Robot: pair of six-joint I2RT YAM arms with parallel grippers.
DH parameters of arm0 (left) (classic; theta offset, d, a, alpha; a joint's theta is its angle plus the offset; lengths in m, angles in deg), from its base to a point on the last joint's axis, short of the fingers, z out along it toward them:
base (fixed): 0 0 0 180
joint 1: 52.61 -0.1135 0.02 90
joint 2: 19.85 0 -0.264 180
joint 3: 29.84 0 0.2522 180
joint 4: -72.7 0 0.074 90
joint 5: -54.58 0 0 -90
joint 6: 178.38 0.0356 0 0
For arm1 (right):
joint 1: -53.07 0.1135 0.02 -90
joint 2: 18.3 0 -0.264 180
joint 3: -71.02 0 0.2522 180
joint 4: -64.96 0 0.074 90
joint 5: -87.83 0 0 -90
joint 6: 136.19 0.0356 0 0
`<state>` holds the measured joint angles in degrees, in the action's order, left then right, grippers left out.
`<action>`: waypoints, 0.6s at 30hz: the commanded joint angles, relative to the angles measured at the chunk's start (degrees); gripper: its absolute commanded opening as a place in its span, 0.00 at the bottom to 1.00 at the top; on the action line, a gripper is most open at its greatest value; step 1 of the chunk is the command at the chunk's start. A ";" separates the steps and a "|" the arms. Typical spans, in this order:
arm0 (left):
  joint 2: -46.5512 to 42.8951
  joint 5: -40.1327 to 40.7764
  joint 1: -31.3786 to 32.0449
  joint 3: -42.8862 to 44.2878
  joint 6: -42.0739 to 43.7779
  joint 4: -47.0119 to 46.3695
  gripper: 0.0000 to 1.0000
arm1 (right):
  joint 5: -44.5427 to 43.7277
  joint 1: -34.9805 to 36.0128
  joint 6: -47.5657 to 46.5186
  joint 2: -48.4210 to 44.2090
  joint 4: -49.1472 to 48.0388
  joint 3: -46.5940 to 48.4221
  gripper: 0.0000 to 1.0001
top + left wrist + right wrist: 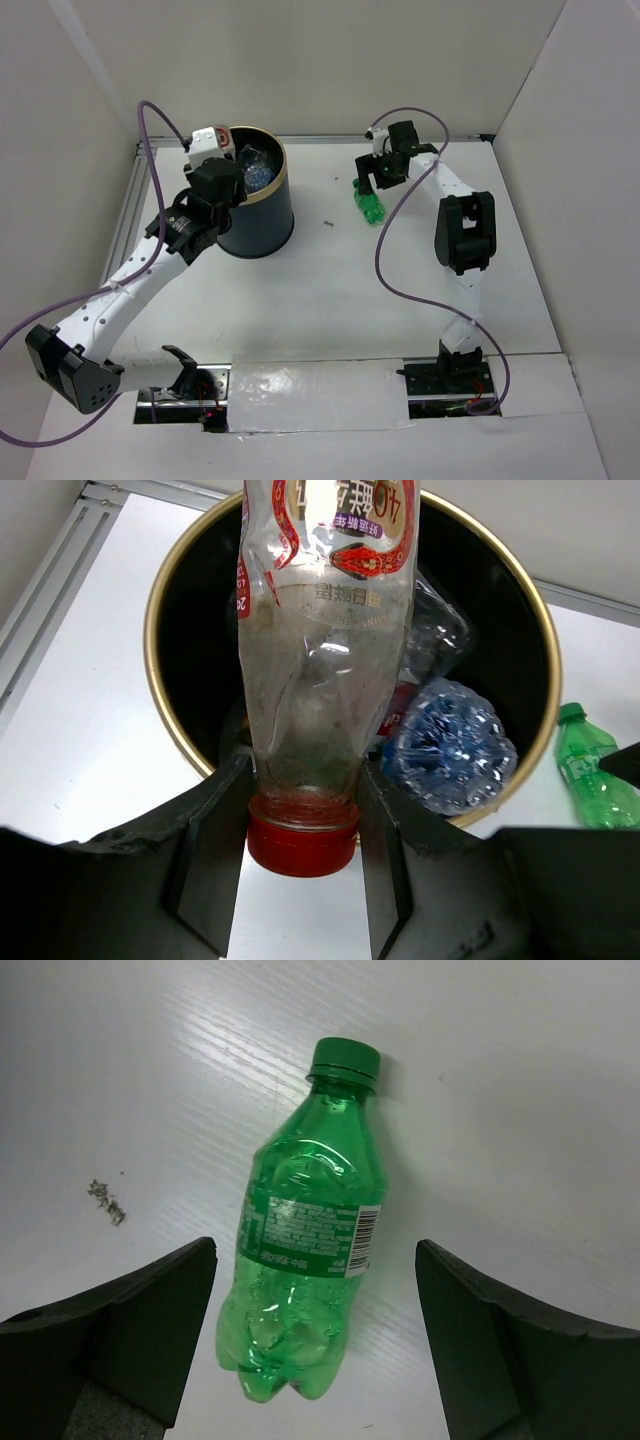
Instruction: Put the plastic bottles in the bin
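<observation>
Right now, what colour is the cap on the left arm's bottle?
The bottle cap is red; left wrist view shows it best.

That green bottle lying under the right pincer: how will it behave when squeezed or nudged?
The green bottle looks empty, so it is probably light. Its thin see-through wall may dent under a squeeze. Lying on its round side on the smooth table, it could roll if nudged off-centre.
</observation>
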<state>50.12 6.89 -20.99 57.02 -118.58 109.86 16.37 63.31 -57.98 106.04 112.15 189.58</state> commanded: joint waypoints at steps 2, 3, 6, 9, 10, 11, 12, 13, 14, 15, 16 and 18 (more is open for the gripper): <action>-1.07 -2.31 -2.34 0.82 -2.59 -0.90 0.34 | -2.90 -0.31 0.98 1.09 -2.67 3.05 0.87; -1.07 -2.31 -2.35 0.82 -2.59 -0.90 0.43 | -3.42 -0.31 0.98 1.09 -2.67 3.05 0.87; -0.54 -2.84 -2.88 0.82 -3.20 -0.37 0.77 | -3.43 0.22 0.98 1.61 -2.67 3.05 0.89; -0.54 -3.36 -3.40 0.82 -3.20 0.24 0.95 | -3.43 0.22 0.98 2.14 -2.67 3.05 0.90; -1.06 -3.37 -3.40 0.82 -3.20 0.24 0.98 | -3.43 0.22 0.98 2.14 -2.67 3.05 0.90; -1.07 -3.37 -3.40 0.82 -3.20 0.24 1.00 | -3.43 0.22 0.98 2.14 -2.67 3.05 0.90; -1.07 -3.37 -3.40 0.82 -3.20 0.24 1.00 | -3.43 0.22 0.98 2.14 -2.67 3.05 0.90; -1.59 -3.37 -3.40 0.82 -3.20 0.24 1.00 | -3.43 0.22 0.46 2.14 -2.67 3.05 0.90; -1.60 -3.37 -3.40 0.82 -3.20 0.24 1.00 | -3.43 0.22 0.45 2.66 -2.15 3.05 0.90; -2.29 -3.37 -3.40 1.42 -3.20 0.85 1.00 | -3.43 0.22 0.45 2.67 -2.14 3.05 0.90; -2.30 -3.37 -3.40 1.43 -3.20 0.86 1.00 | -3.43 0.83 0.45 3.19 -2.14 3.05 0.90; -4.05 -3.37 -3.40 3.09 -3.20 1.74 1.00 | -3.43 1.53 -0.07 3.72 -0.92 3.05 0.90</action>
<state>49.53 3.35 -24.05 57.04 -121.60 111.61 13.44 63.44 -57.63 108.59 111.75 190.21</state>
